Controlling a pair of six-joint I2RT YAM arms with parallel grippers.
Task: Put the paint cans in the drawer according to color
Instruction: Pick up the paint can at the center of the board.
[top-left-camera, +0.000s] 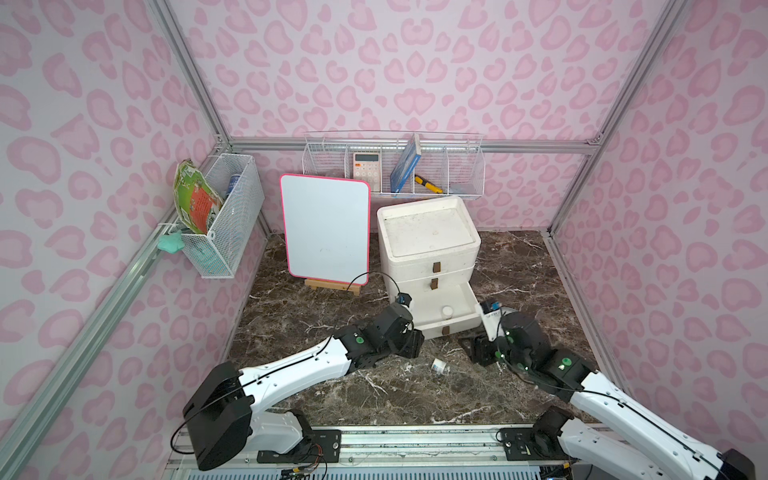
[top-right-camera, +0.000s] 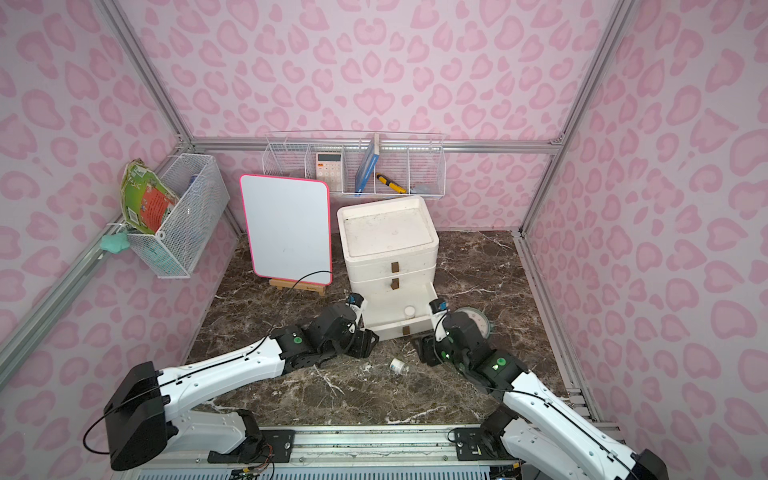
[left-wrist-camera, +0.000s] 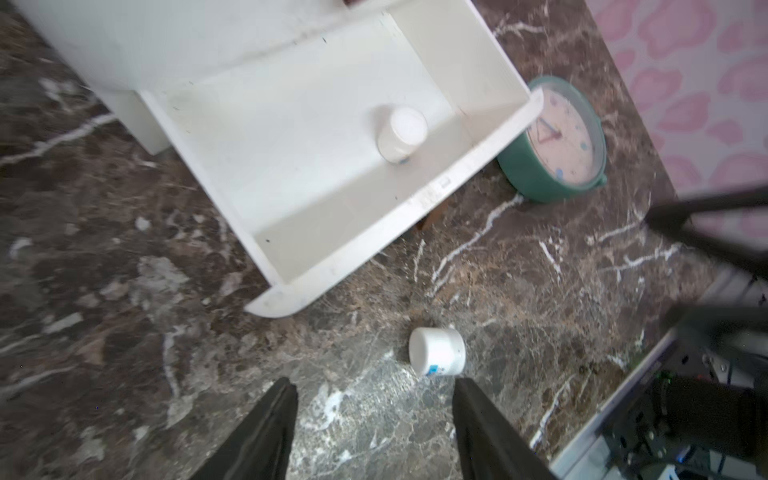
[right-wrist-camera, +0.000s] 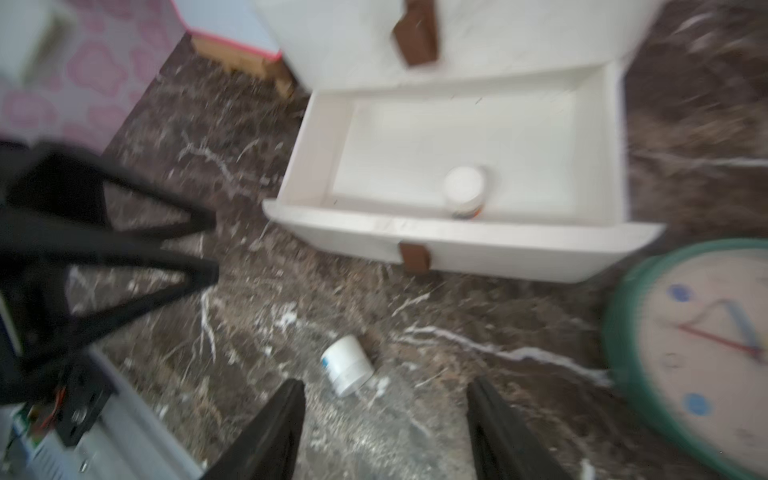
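White fallen can (left-wrist-camera: 436, 351) on tabletop (left-wrist-camera: 124, 332); upright can (left-wrist-camera: 402, 133) in drawer (left-wrist-camera: 291, 158)

In a top view, the bottom drawer (top-right-camera: 386, 328) of the white cabinet (top-right-camera: 390, 257) is seen pulled open, and a white-lidded paint can (top-right-camera: 409, 311) is stood upright inside it. A second white can (top-right-camera: 398, 365) is seen lying on its side on the marble table (top-right-camera: 332, 395), between the left gripper (top-right-camera: 368, 343) and the right gripper (top-right-camera: 427, 352), touched by neither.
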